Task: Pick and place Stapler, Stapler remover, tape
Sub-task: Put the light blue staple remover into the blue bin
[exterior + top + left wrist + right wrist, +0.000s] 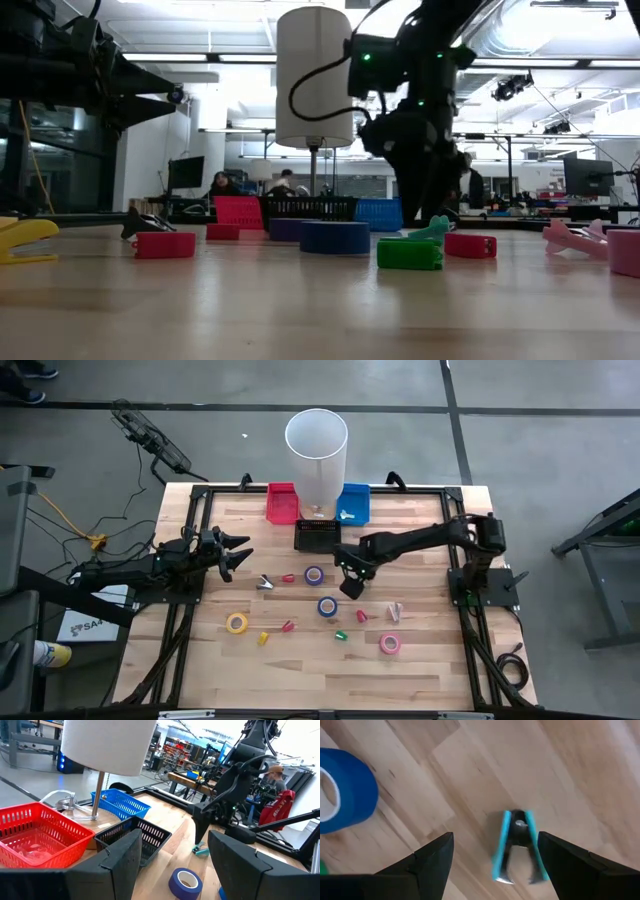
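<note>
My right gripper (pixel 350 582) points down, open, above a teal stapler remover (pixel 517 845) that lies flat on the table between its fingers, untouched. A blue tape roll (pixel 340 790) lies flat just beside it, and a second blue roll (pixel 314 575) sits farther off. Yellow tape (pixel 237 623) and pink tape (pixel 390 644) lie flat nearer the front edge. Small red staplers (pixel 288 627) and a green one (pixel 410 253) rest among them. My left gripper (pixel 240 557) waits open and level at the table's left.
Red (pixel 282 502), black (pixel 317 535) and blue (pixel 352 503) baskets stand along the far edge, with a white-shaded lamp (pixel 316 445) behind the black one. A silver remover (pixel 265 582) and a pink remover (pixel 395 612) lie on the wood. People sit in the room beyond the table.
</note>
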Motion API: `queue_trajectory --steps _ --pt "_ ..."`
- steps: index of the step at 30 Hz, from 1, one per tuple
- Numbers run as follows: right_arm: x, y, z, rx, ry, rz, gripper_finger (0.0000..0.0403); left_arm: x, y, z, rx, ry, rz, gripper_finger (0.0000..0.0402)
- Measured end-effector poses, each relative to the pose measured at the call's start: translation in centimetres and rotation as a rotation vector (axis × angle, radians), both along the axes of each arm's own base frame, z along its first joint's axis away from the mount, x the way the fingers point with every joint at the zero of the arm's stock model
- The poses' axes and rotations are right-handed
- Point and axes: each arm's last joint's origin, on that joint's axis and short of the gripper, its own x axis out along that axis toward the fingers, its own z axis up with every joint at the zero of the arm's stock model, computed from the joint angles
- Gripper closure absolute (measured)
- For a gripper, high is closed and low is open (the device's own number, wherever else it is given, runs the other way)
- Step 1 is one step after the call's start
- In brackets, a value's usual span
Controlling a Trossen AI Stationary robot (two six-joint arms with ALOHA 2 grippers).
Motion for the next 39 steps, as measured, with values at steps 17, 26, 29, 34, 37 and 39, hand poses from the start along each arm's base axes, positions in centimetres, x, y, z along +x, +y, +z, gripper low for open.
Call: queue_trajectory --steps 17,26,29,34,37,39 --pt "0.4 -0.5 0.0 -0.048 0.12 0.013 0.0123 0.0 0.0 0.0 0.0 0.0 0.0 0.0176" --pt "0.6 -0.6 1.2 -0.053 0.144 0.057 0.0123 0.0 0.0 0.0 0.0 0.0 0.0 0.0176" --pt "0.3 -0.5 1.3 -0.052 0.177 0.065 0.0123 0.0 0.0 0.0 0.0 0.0 0.0 0.0176" --pt "0.1 -0.7 1.3 -0.044 0.194 0.034 0.0123 0.0 0.0 0.0 0.0 0.0 0.0 0.0176" --pt "0.0 -0.9 1.3 -0.024 0.203 -0.04 0.0123 0.0 0.0 0.0 0.0 0.0 0.0 0.0176" --pt "-0.1 -1.0 1.2 -0.009 0.21 -0.082 0.0123 0.0 0.0 0.0 0.0 0.0 0.0 0.0176"
